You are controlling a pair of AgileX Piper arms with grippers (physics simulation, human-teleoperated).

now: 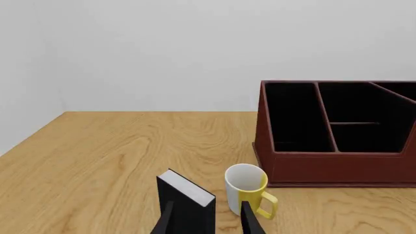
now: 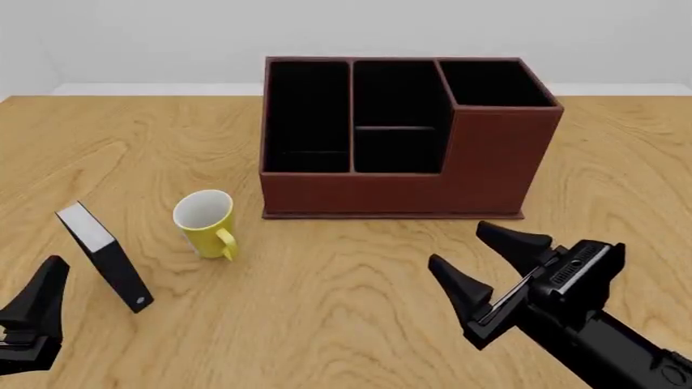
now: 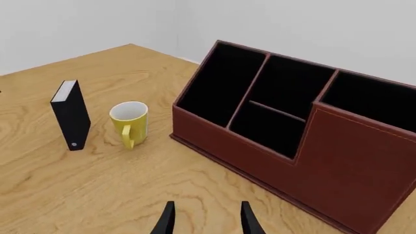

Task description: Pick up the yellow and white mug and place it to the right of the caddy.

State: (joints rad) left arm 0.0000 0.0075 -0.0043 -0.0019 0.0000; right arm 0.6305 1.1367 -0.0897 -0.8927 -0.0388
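The yellow and white mug stands upright on the wooden table, just left of the caddy's front left corner, with its handle facing the near side. It also shows in the left wrist view and the right wrist view. The reddish-brown caddy stands at the middle back, its black compartments empty. My left gripper is open and empty at the near left, short of the mug. My right gripper is open and empty, in front of the caddy's right end.
A thin black and white slab stands on edge to the left of the mug, right ahead of my left gripper's fingers. Bare wooden table lies to the right of the caddy.
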